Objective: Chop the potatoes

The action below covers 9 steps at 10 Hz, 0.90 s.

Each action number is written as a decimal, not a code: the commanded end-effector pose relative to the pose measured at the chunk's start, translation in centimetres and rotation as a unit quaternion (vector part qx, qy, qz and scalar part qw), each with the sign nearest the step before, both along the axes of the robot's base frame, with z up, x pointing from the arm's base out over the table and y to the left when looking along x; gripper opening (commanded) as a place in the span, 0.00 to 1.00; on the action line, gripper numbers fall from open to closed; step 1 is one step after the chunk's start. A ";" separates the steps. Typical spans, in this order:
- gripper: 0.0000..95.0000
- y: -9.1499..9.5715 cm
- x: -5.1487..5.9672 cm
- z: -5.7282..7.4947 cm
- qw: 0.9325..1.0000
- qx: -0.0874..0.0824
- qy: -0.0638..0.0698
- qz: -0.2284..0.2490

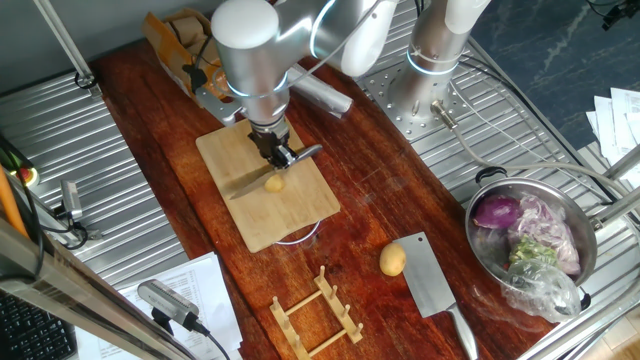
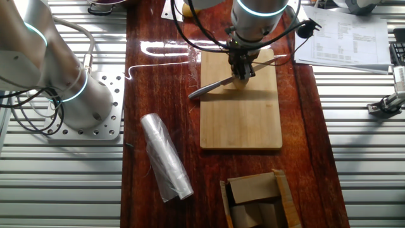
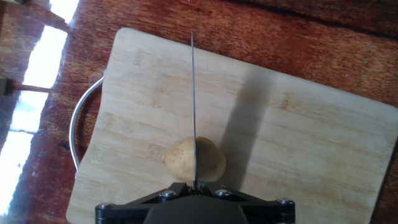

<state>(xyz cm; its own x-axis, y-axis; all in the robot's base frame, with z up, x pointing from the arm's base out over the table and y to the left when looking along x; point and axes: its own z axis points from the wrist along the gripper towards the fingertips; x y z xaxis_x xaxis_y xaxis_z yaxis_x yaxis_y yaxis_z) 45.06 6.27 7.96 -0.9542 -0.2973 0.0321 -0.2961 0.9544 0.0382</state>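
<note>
Wooden and dark red, the surface (image 1: 370,190) carries everything, and on it lies the pale bamboo cutting board (image 2: 240,114), stiff and flat, with a wire handle showing at one end in the hand view. My tool (image 1: 277,152) is clamped on the knife (image 3: 193,106), its thin blade edge-on in the hand view and running straight across the potato on the board (image 3: 194,158). That potato is small, smooth and rounded, so I judge it firm and light but prone to roll or skid under the blade; the cut should go down through its thickest middle, where it sits steadiest. A second potato (image 1: 392,260) lies well apart on the surface, just beside the cleaver (image 1: 432,283); being egg-shaped, it would be best held across its narrow waist.
</note>
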 end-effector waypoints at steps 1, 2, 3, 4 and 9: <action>0.00 0.0 0.0 0.1 1.000 -0.001 -0.001 0.000; 0.00 0.0 0.0 0.0 1.000 -0.004 -0.002 -0.001; 0.00 0.0 0.0 0.0 1.000 -0.004 -0.003 -0.001; 0.00 0.0 0.0 0.0 1.000 -0.003 -0.007 -0.003; 0.20 0.0 0.0 0.0 1.000 -0.002 -0.013 -0.004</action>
<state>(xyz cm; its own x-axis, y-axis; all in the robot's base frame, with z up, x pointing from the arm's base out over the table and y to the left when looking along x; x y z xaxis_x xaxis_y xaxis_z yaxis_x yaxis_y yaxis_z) 45.12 6.29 8.00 -0.9571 -0.2896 0.0102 -0.2892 0.9569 0.0269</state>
